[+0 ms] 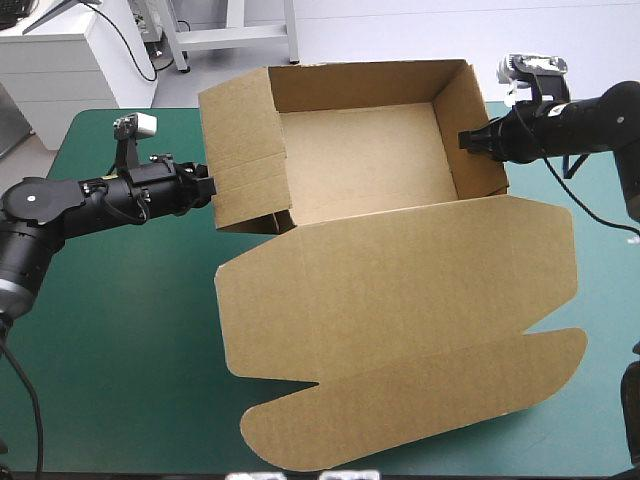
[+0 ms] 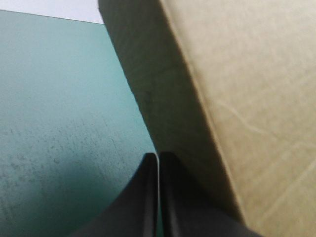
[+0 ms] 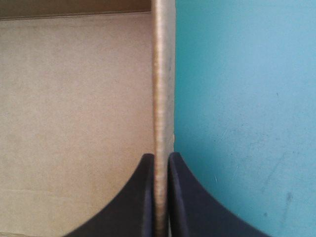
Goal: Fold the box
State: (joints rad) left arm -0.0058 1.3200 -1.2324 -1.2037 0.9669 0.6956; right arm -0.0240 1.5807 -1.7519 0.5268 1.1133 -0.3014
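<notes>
Claw, right: right claw point(image 3: 161, 155) is clamping the box's right wall point(image 3: 163, 74); its black fingers point(image 3: 140, 202) are standing all but closed, with the board's pale edge filling the slot between them; one finger is lying inside the tray, the other outside it over the teal-green cover point(image 3: 247, 98).
Claw, left: left claw point(image 2: 158, 156) is right beside the outer edge of the left wall point(image 2: 163, 84); its fingers are almost meeting, with only a thin sliver showing between them; the wall's shadowed face is running right up to the tips.
Arm, right: it is reaching in from the table's right edge, lying roughly level and pointing at the wall from outside; in the high view the right claw point(image 1: 466, 140) is gripping about midway along that wall.
Arm, left: it is coming in low from the table's left edge, stretched roughly level, with the left claw point(image 1: 210, 187) touching the outward-leaning left wall.
Box: the box point(image 1: 360, 160) is sitting as an open tray near the table's far edge, walls raised, between the two claws.
Lid: the lid point(image 1: 400, 290) is hanging open from the box's near wall toward the near edge; its rounded tuck flap point(image 1: 420, 405) is lying nearest that edge.
</notes>
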